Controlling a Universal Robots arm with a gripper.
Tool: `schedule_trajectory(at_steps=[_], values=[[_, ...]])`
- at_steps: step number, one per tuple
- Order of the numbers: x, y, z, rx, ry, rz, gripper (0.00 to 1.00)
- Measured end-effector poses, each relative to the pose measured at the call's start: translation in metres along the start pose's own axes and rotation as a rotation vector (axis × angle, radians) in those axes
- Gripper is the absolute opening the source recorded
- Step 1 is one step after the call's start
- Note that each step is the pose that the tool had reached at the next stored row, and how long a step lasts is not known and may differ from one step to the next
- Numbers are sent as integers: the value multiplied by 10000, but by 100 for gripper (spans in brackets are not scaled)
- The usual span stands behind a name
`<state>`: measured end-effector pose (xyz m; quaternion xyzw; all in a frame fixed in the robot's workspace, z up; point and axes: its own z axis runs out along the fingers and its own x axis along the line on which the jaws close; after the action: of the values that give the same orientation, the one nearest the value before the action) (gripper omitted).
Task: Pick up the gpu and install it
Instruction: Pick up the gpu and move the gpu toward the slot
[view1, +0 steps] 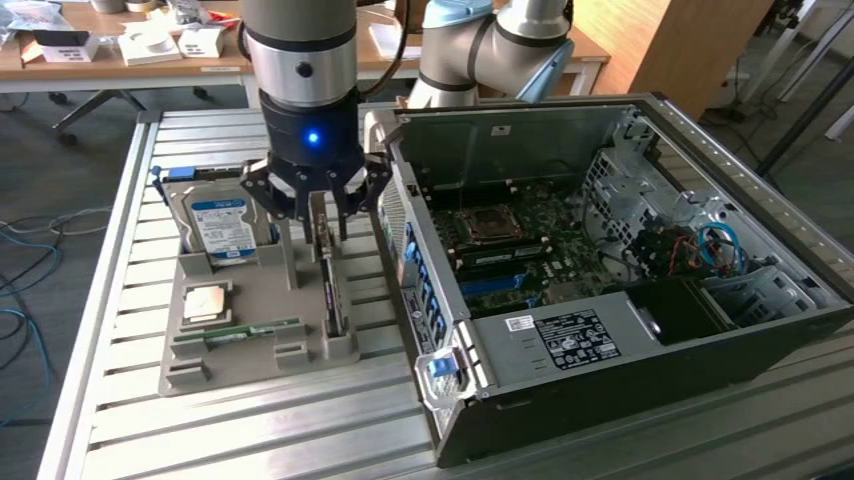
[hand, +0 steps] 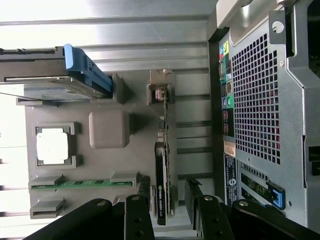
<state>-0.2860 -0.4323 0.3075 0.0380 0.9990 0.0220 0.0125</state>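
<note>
My pincer (view1: 318, 222): I am hovering with fingers (hand: 139, 210) spread, gripping nothing.
Gpu (hand: 161, 190): standing on edge in the gray holder (hand: 107, 102), between my fingers.
Hard drive (view1: 220, 225): standing near one side of me.
Computer case (hand: 255, 100): lying open on my other side.

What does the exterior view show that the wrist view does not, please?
The exterior view adds the open inside of the case, with its motherboard and cables, the arm above the tray, and desks behind. The wrist view adds the case's rear grille and ports, and the gaps between the open gripper and the gpu standing on edge between its fingers. Both show the tray, hard drive, processor, memory stick, gpu and gripper.
</note>
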Motion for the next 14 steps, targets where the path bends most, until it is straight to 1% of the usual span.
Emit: schedule_trajectory(at_steps=[8, 14], values=[[1, -3, 58, 1, 1, 0, 42], [1, -3, 65, 0, 1, 0, 42]])
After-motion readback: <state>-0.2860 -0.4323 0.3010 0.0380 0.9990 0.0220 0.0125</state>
